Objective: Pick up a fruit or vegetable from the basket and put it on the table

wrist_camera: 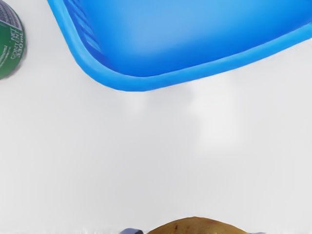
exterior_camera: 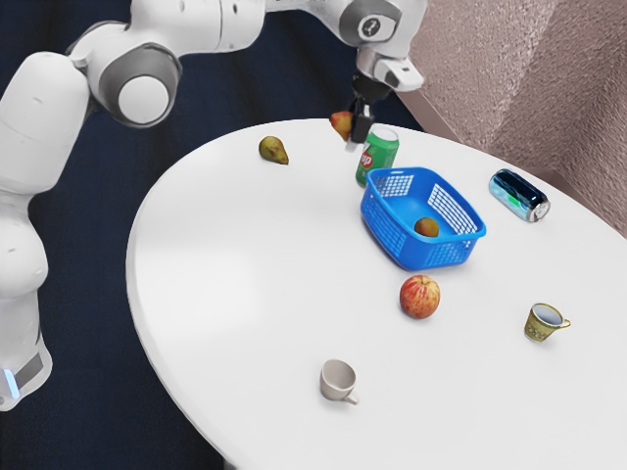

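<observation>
Held between closed black jaws: rounded red-and-yellow fruit, aloft and outside blue latticed plastic basket, presumably for unobstructed lowering onto round white table.

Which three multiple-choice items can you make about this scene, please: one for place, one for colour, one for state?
1. Where is the round brown fruit?
A. In a cup
B. In the basket
C. Beside the pear

2. What colour is the can nearest the basket?
A. Green
B. Yellow
C. White

3. How does the dark can rest?
A. Upright
B. Upside down
C. On its side

Key:
1 B: the basket's walls surround the fruit.
2 A: its side is green, with a red logo.
3 C: its long side lies along the table.
</observation>
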